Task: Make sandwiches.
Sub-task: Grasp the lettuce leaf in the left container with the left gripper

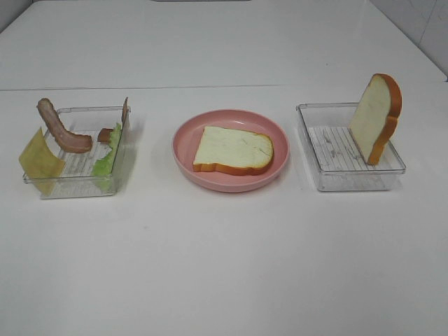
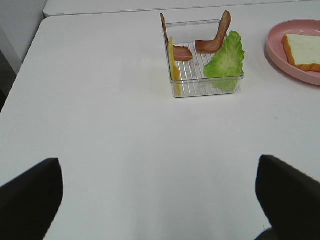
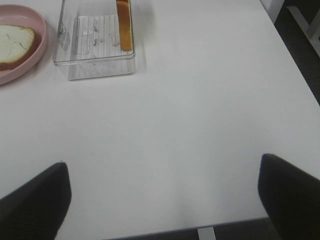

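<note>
left fingers (image 2: 30,202) matte black, rounded tips; right fingers (image 3: 35,200) same matte black

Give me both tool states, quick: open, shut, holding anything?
Left tool: open, holding nothing.
Right tool: open, holding nothing.

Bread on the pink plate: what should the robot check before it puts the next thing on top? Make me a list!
1. The bread slice lies flat on the pink plate: ok.
2. Its top is bare, ready for a filling: ok.
3. The lettuce, bacon strips and cheese square sit in the left tray: ok.
4. The second bread slice stands on edge in the right tray, out of the way: ok.
5. The left gripper is open and empty: ok.
6. The right gripper is open and empty: ok.
</note>
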Robot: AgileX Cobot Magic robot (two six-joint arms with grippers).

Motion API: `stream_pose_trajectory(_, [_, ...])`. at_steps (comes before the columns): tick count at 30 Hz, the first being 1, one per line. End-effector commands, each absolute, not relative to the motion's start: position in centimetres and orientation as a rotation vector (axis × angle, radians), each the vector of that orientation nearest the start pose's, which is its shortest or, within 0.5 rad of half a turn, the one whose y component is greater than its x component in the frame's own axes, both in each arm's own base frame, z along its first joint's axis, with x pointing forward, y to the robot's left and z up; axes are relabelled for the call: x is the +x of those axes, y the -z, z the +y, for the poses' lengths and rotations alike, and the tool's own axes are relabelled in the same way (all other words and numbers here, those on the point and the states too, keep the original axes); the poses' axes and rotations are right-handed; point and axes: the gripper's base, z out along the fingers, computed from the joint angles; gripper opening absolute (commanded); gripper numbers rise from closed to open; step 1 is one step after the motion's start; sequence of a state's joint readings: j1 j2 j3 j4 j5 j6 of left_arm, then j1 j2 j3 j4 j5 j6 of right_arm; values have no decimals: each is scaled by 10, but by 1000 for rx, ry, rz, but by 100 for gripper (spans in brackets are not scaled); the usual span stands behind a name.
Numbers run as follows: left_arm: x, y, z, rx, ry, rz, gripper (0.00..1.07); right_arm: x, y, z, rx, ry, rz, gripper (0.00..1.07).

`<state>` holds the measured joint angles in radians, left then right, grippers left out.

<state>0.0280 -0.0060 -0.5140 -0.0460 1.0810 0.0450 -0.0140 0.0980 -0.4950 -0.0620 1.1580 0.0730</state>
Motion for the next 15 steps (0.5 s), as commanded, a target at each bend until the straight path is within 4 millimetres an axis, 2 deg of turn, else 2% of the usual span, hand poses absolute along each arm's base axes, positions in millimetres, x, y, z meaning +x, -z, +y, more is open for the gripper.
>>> stream_pose_trajectory(1, [-10, -280, -4, 16, 11, 2027, 100, 0, -263, -5, 106, 46, 2168, 95])
stream_pose_trajectory(5, [-10, -280, -4, 15, 8, 2027, 100, -6, -261, -3, 67, 36, 2100, 95])
stream_pose_trajectory(15, [-10, -280, -3, 15, -4, 2027, 100, -7, -261, -1, 25, 19, 2095, 95])
